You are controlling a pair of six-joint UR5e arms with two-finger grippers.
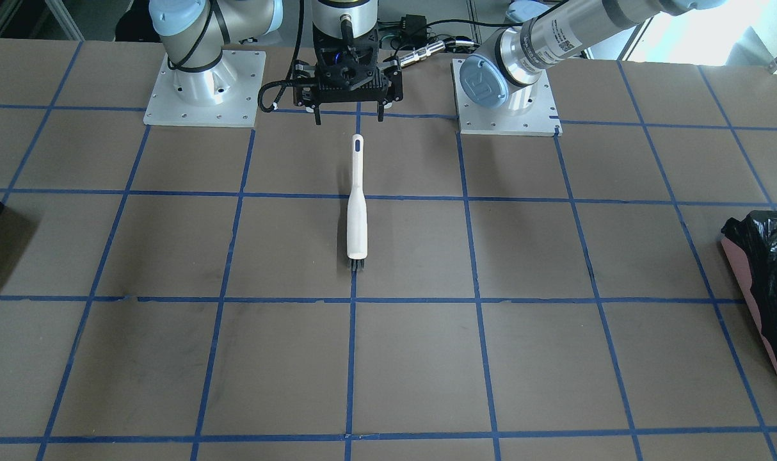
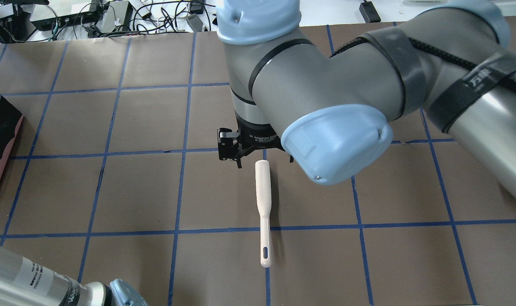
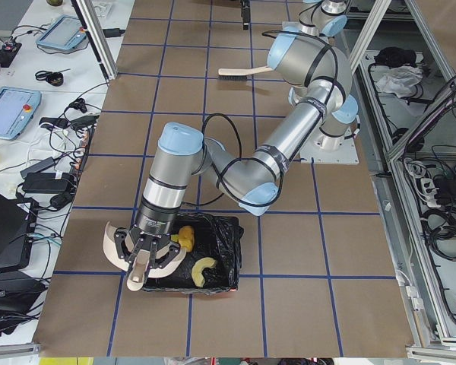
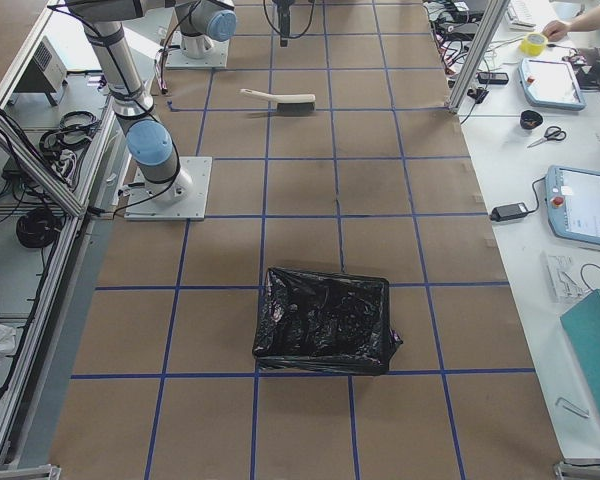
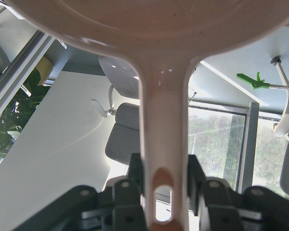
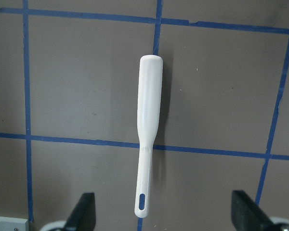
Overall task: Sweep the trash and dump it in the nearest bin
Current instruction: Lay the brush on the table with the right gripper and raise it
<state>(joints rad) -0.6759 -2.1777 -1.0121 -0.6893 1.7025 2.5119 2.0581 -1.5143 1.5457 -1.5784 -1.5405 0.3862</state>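
Brown table (image 1: 286, 365), blue tape grid (image 1: 171, 298), tablet (image 4: 583, 205)

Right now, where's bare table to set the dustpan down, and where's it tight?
Free: the squares on the operators' side of the brush, and the stretch between brush and bin. Tight: between the base plates, where the open right gripper hangs over the brush's handle end; and at the bin, where the left gripper holds the dustpan.

White long-handled plastic brush (image 1: 358, 205) lies mid brown table w/ blue tape grid (image 1: 171, 256), handle twd robot, under right gripper (image 1: 349, 117). Pink-sided bin w/ black plastic bag (image 3: 226, 236) sits at table's left end. Pale yellow curved rind (image 3: 203, 269) & yellow wedge (image 3: 185, 237) lie in it. Pale plastic dustpan (image 3: 111, 245), in left gripper (image 3: 146, 262), is at bin's edge.
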